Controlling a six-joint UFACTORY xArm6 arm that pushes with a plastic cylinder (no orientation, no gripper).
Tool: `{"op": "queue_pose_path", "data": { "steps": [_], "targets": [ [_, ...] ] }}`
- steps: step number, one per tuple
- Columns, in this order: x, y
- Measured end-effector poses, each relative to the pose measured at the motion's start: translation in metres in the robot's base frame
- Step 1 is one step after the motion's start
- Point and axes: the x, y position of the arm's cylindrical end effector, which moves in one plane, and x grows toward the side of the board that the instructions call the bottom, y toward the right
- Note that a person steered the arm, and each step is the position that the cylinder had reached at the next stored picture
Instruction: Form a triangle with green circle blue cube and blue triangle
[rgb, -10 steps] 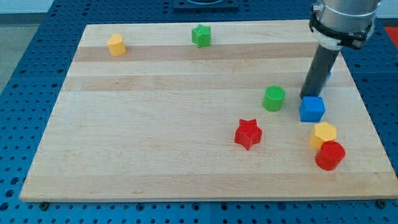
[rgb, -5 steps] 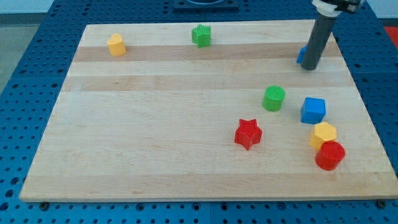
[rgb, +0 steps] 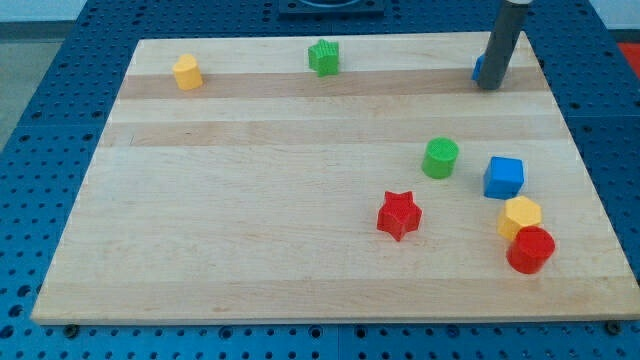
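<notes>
The green circle (rgb: 440, 158) stands right of the board's middle. The blue cube (rgb: 503, 177) sits just to its right, a small gap apart. A blue block (rgb: 479, 67), mostly hidden behind the rod, is near the view's top right; its shape cannot be made out. My tip (rgb: 490, 86) rests on the board right beside that blue block, on its lower right side, far above the green circle and the blue cube.
A red star (rgb: 399, 214) lies below the green circle. A yellow hexagon (rgb: 520, 216) and a red cylinder (rgb: 530, 250) sit below the blue cube. A green star-like block (rgb: 324, 57) and a yellow block (rgb: 187, 72) are near the top edge.
My tip has moved from just above the blue cube up toward the view's top right, to the blue block there. That blue block has shifted up and left. The other blocks have not moved.
</notes>
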Motion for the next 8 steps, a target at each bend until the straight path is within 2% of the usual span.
{"op": "queue_pose_path", "data": {
  "steps": [2, 3, 4, 5, 6, 7, 8],
  "targets": [
    [-0.008, -0.002],
    [0.045, -0.015],
    [0.046, -0.015],
    [0.037, -0.073],
    [0.035, -0.093],
    [0.058, -0.067],
    [0.062, -0.064]
  ]
}}
